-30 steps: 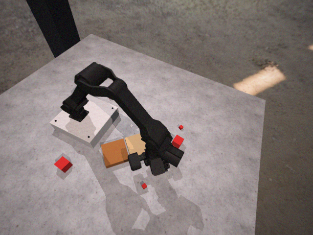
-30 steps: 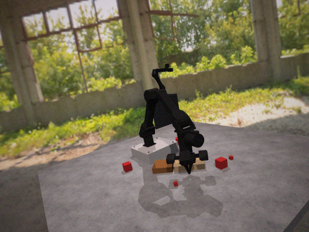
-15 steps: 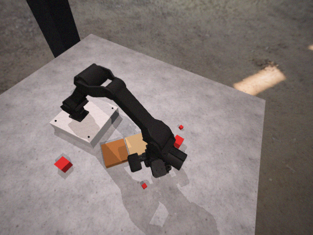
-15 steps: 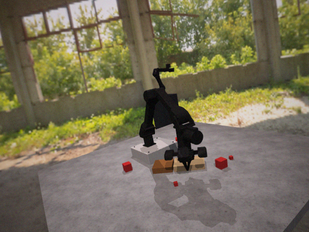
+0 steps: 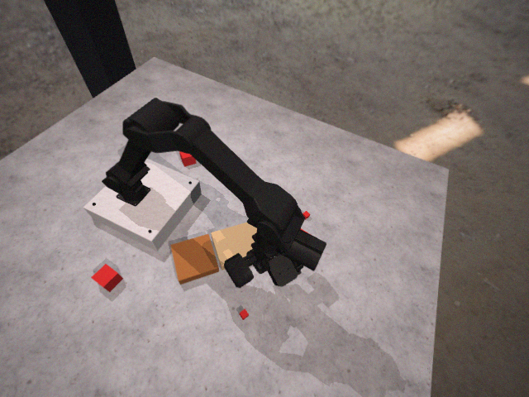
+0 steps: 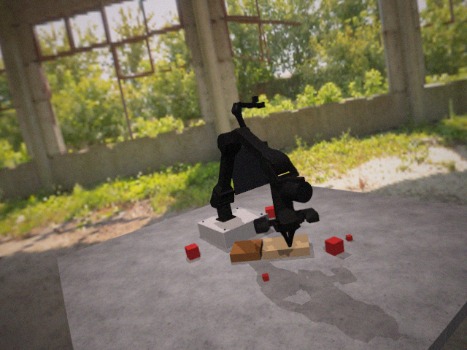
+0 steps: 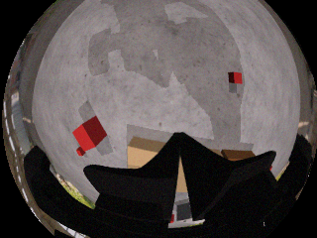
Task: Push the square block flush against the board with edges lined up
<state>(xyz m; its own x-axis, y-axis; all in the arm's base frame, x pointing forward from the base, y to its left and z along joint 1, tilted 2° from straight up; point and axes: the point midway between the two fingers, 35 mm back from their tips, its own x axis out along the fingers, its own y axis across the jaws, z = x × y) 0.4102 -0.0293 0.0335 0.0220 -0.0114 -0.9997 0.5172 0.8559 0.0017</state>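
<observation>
The orange-brown square block [image 5: 194, 257] [image 6: 246, 250] lies flat on the table beside the white arm base. The lighter tan board [image 5: 232, 241] [image 6: 281, 246] [image 7: 142, 155] lies right next to it, end to side, and they look in contact. In the exterior view their front edges look even. My gripper [image 6: 289, 243] [image 7: 178, 136] is shut and empty. It points straight down with its tip on or just above the board's top, toward the end away from the block. In the top view the wrist hides the fingertips and the far part of the board.
The white arm base [image 5: 170, 188] [image 6: 226, 231] stands just behind the block. Red cubes lie around: a larger one [image 5: 107, 276] [image 6: 192, 251] to the left, a larger one [image 6: 334, 245] [image 7: 89, 134] right of the board, and a small one [image 5: 244, 313] [image 6: 265, 277] [image 7: 236, 78] in front.
</observation>
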